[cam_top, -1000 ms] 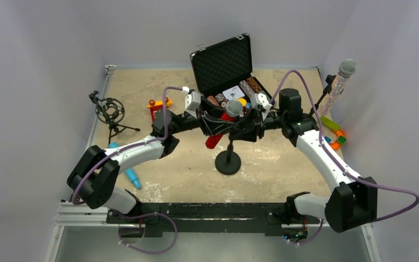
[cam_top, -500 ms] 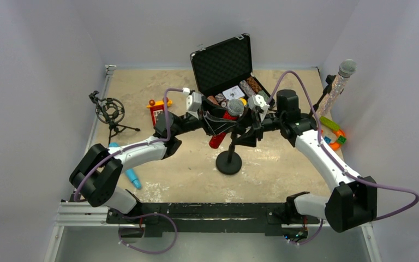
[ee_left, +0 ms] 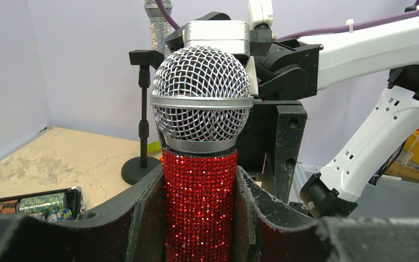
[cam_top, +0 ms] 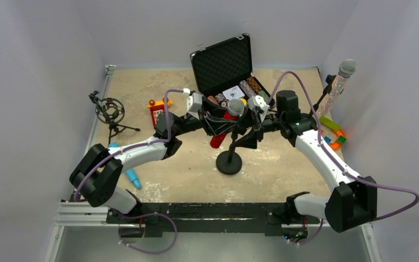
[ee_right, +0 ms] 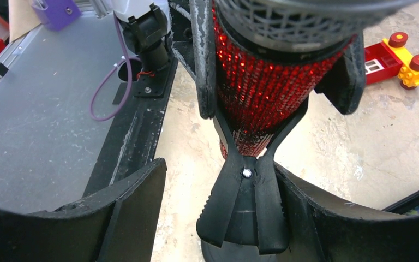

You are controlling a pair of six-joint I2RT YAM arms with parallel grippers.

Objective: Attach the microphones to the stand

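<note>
The left gripper (ee_left: 198, 173) clamps the red mic (ee_left: 199, 218) by its glittery, bead-textured barrel, with the black, rough-edged fingers pressing on either side just below the head. The head is a rounded grey wire-mesh ball with a smooth metal band around its middle. The mic is held tilted above the stand (cam_top: 229, 161), a thin black post on a flat round base in the middle of the table (cam_top: 185, 172), whose top is sandy and mottled.

From the right wrist, the mic's barrel narrows to a glittery red tail that sits in the fork of the clip (ee_right: 245, 213), a matte black Y-shaped plastic piece with a small screw at its throat. Its two prongs flank the tail.

The right gripper (ee_right: 223, 183) straddles the clip with its jaws spread. One finger is clear of the clip, with bare table showing in the gap, and the other is just beside it.

The silver mic (cam_top: 340, 82) stands tilted at the table's right edge, its mesh head uppermost. The blue mic (cam_top: 132, 177), smooth and plain, lies on the table partly under the left arm. Beyond the grippers is an open case (cam_top: 222, 63) with a lid lined in dimpled black foam.
</note>
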